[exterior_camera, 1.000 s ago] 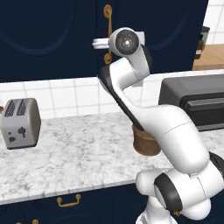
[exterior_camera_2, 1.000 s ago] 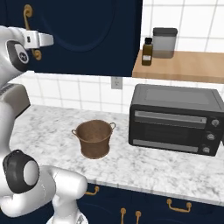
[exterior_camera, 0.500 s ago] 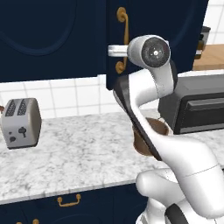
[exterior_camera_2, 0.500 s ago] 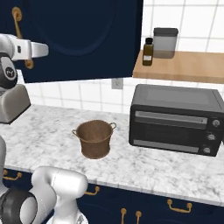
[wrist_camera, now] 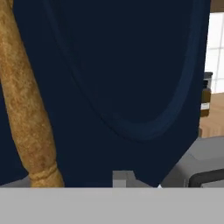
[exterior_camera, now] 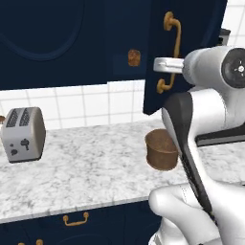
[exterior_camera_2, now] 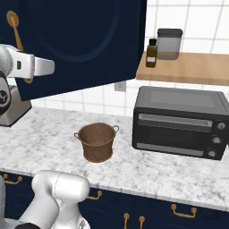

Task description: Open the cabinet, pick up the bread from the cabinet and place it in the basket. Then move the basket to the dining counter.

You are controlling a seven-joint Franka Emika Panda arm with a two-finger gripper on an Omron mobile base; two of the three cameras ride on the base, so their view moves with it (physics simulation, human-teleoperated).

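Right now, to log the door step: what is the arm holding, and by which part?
The fingers' contact is hidden. The hand reaches to the open cabinet door at its brass handle, but a grip cannot be told.

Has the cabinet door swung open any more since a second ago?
Yes. In the left base view the cabinet door now stands further out from the cabinet, away from the tiled wall, uncovering the bread on the shelf.

White square tiles (exterior_camera_2: pixel 192 22) line the wall above a grey-veined marble worktop (exterior_camera: pixel 86 167) over navy drawers with brass pulls (exterior_camera: pixel 75 220). A silver toaster (exterior_camera: pixel 23 134) stands at the worktop's left end, a black toaster oven (exterior_camera_2: pixel 179 121) at its right. A wooden shelf (exterior_camera_2: pixel 188 69) above carries a dark bottle (exterior_camera_2: pixel 152 53) and a grey canister (exterior_camera_2: pixel 168 44).
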